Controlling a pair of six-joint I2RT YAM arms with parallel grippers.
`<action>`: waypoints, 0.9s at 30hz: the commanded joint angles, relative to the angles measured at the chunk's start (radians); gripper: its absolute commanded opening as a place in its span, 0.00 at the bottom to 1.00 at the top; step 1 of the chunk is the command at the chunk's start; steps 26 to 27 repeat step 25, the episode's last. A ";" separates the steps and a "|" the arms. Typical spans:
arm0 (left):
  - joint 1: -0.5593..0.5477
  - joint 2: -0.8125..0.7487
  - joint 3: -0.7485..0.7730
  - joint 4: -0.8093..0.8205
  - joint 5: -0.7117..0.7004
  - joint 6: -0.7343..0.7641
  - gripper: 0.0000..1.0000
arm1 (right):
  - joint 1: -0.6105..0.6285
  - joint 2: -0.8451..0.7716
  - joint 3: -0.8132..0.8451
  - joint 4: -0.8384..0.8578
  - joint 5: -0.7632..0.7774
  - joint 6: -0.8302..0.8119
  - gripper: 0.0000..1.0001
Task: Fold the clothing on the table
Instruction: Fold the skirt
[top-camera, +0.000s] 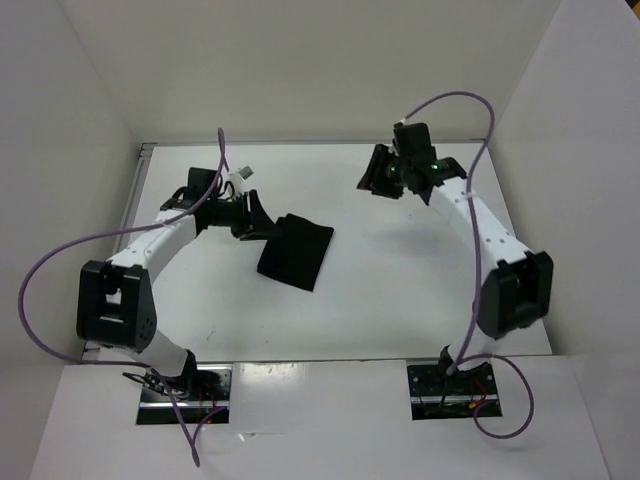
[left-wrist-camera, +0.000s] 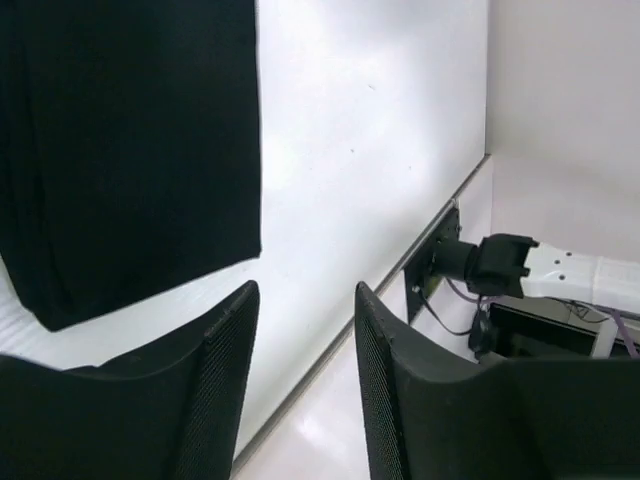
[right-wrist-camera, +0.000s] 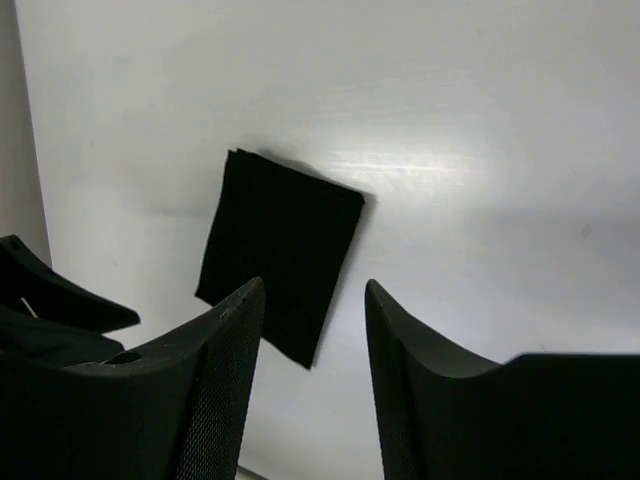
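The clothing is a black garment lying folded into a compact rectangle on the white table, left of centre. It fills the upper left of the left wrist view and sits small in the right wrist view. My left gripper hangs just left of the garment's upper edge, open, with nothing between its fingers. My right gripper is raised over the far right of the table, well away from the garment, open and empty, fingers apart.
White walls close in the table on the left, back and right. A thin metal edge strip runs along the near side, with the right arm's base beyond it. Purple cables loop off both arms.
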 joint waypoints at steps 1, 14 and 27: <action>0.005 -0.074 -0.096 0.122 0.023 -0.077 0.51 | -0.006 -0.130 -0.175 -0.008 0.090 0.020 0.50; 0.145 -0.307 -0.238 0.222 -0.120 -0.216 0.61 | 0.135 -0.655 -0.668 0.214 0.182 0.361 0.75; 0.145 -0.463 -0.304 0.172 -0.195 -0.149 0.67 | 0.083 -0.853 -0.729 0.250 0.113 0.220 0.86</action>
